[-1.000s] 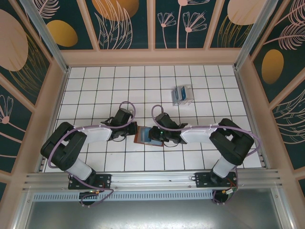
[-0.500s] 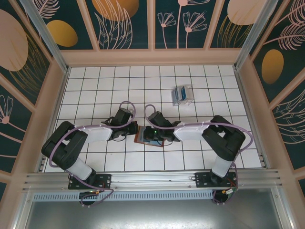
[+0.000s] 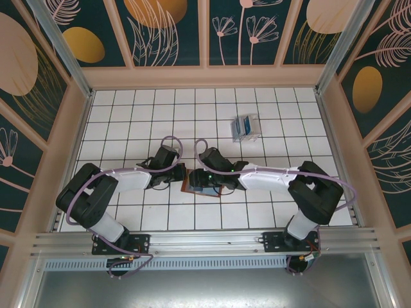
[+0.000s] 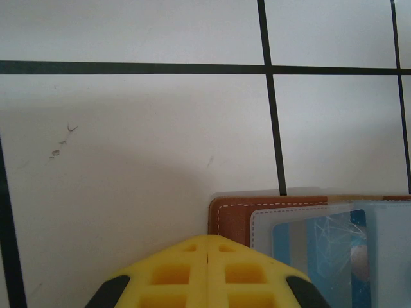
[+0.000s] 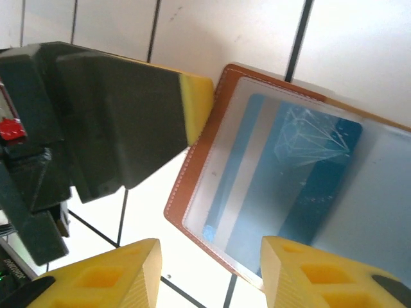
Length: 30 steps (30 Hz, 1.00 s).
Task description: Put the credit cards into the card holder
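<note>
Risk: the card holder, lying open mid-counter between both arms, may slide if the left end effector, fingers pressed together at its edge, slips off; right end effector hangs spread above it; brown leather, stitched border; a blue credit card sits under the clear sleeve.

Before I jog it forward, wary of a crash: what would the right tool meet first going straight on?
Probably the card holder, with a blue card in its sleeve; the right tool is open.

card holder partly off-frame
</note>
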Available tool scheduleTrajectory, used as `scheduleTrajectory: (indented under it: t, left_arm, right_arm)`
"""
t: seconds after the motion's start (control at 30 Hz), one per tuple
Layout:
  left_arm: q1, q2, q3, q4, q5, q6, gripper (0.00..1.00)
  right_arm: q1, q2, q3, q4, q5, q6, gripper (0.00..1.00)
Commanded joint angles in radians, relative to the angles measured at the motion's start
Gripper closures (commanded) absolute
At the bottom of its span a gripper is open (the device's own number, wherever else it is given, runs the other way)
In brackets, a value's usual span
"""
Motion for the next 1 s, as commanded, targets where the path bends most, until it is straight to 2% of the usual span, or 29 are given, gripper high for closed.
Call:
scheduleTrajectory:
  t: [0.0,0.43,0.97]
  left_arm:
    - [0.002,0.022,-0.026,-0.059,0.025,-0.005,1.0]
    - [0.002,0.033,-0.04,-0.033,0.047,-0.017,1.0]
    - [0.002,0.04,-0.04,-0.01,0.079,-0.029,1.0]
  right_arm:
    - [0.002,-0.015,0.006,-0.082,0.053,-0.021,0.54]
    - [-0.007,0.112,0.012,-0.037,0.041,0.001,0.51]
    - [0.009,0.157,0.057,0.002,0.001,-0.003,0.52]
